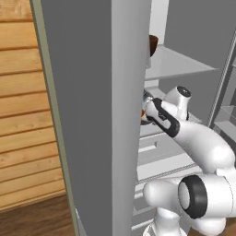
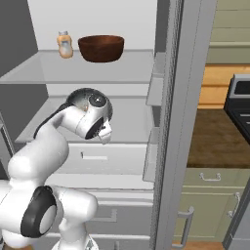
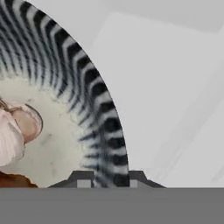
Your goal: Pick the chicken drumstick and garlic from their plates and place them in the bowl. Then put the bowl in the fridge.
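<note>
The fingertips [image 3: 82,180] straddle the streaked rim of the bowl [image 3: 94,105]. Left of them, inside, lie the garlic [image 3: 15,131] and a drumstick [image 3: 13,180] edge.

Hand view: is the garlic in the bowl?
Yes. The garlic lies on the speckled inside of the bowl, within its striped rim.

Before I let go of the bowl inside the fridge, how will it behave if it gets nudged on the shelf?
The bowl looks rigid and deep-walled, so it would probably slide on the smooth pale shelf rather than tip. The rounded garlic inside may roll, though the wall should contain it. The gripper straddles the rim.
</note>
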You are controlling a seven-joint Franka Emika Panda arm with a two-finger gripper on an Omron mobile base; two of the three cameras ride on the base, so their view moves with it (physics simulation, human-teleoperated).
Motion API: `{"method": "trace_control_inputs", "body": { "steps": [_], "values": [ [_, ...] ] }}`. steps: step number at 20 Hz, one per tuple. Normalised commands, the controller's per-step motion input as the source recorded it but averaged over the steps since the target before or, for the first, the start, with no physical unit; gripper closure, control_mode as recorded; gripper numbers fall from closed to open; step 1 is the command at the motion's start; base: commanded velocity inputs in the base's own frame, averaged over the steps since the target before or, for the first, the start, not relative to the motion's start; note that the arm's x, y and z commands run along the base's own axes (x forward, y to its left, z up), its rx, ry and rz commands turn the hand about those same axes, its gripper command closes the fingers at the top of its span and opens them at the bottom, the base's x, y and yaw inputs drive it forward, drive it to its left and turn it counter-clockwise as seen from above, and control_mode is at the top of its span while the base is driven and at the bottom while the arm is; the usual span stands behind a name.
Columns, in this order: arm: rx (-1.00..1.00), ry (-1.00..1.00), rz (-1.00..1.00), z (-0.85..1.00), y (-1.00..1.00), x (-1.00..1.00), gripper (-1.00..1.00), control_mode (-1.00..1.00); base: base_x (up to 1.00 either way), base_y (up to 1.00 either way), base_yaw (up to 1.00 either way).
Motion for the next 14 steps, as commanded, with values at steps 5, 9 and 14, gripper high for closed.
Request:
{"method": "trace_control_inputs", "body": {
  "steps": [5,9,14],
  "values": [
    [0.00,0.03,0.00,0.00,0.00,0.08,-1.00,-1.00,0.00,0.00,0.00],
    [0.00,-0.01,0.00,0.08,0.00,-0.34,-1.00,-1.00,0.00,0.00,0.00],
    [0.00,-0.14,0.00,0.24,0.00,-0.99,-1.00,-1.00,0.00,0.00,0.00]
  ]
}}
